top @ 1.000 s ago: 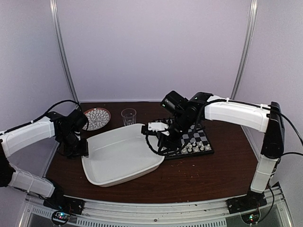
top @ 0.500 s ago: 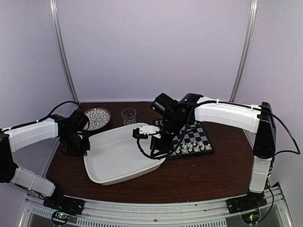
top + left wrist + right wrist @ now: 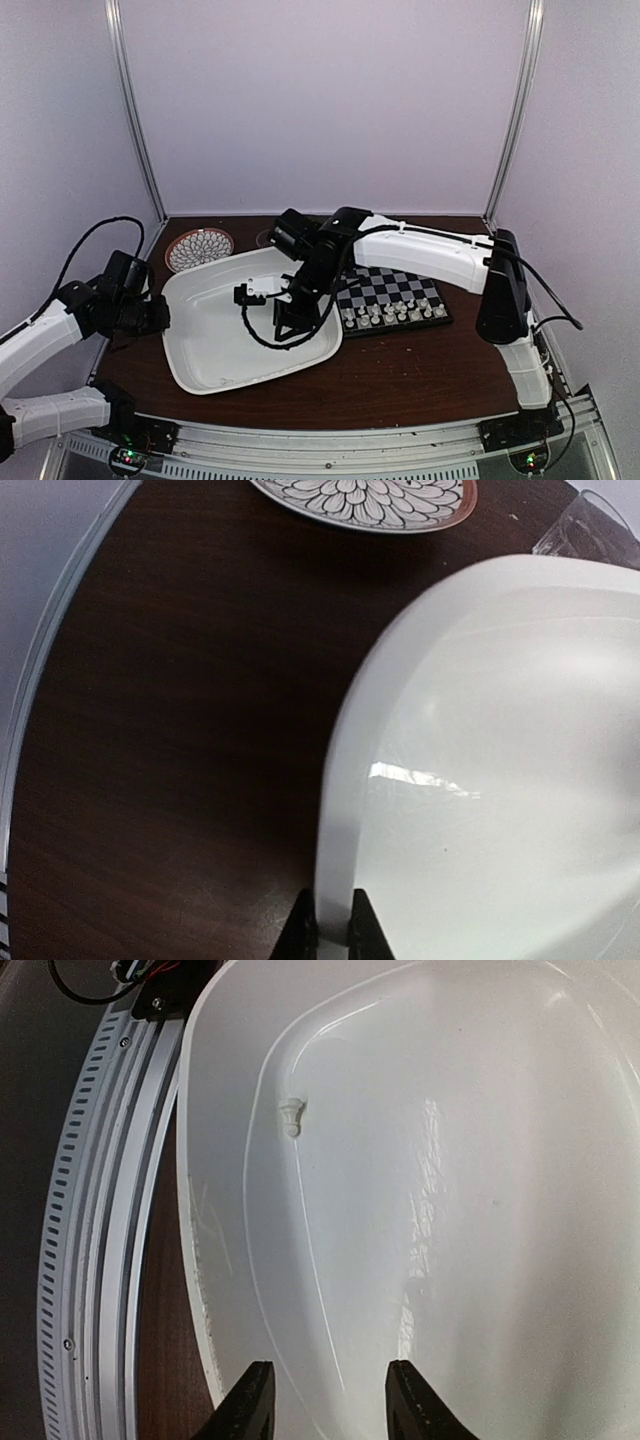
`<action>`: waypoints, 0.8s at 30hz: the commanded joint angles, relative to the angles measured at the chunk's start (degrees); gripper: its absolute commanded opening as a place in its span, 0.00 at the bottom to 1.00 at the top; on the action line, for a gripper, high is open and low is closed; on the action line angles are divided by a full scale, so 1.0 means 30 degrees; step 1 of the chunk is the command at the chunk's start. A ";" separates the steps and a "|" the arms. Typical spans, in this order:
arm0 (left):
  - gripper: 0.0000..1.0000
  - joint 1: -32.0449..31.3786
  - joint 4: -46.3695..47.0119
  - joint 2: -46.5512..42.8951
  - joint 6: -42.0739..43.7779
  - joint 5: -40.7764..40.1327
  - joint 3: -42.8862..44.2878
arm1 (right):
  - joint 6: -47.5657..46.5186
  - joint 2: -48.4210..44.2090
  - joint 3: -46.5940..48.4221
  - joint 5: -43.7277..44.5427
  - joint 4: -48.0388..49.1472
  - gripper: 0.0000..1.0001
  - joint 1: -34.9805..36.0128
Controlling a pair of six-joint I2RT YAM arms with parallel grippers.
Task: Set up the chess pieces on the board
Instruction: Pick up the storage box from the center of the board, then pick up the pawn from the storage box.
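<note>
The board [image 3: 395, 290] lies right of centre with several white chess pieces [image 3: 392, 314] along its near rows. One white chess piece [image 3: 291, 1117] lies on its side in the white tray [image 3: 450, 1210], near a corner. My right gripper [image 3: 325, 1400] hangs open and empty over the tray floor [image 3: 225, 350]; in the top view it [image 3: 288, 322] is over the tray's right half. My left gripper [image 3: 333, 932] is shut on the tray's left rim [image 3: 340, 820]; in the top view it [image 3: 160, 315] is at the tray's left edge.
A patterned round plate [image 3: 198, 248] sits at the back left, also in the left wrist view [image 3: 365, 495]. A clear glass [image 3: 590, 525] stands behind the tray. The metal rail [image 3: 100, 1190] runs along the table's near edge.
My right arm has swung left from the board's edge to over the tray. My left arm has drawn back left, and the tray has slid left with it.
</note>
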 commanded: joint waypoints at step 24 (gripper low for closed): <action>0.00 -0.4764 0.2133 -0.4385 0.3395 -0.4235 -0.1220 | -0.0930 0.6290 0.4608 -0.0309 0.1790 0.52 0.3383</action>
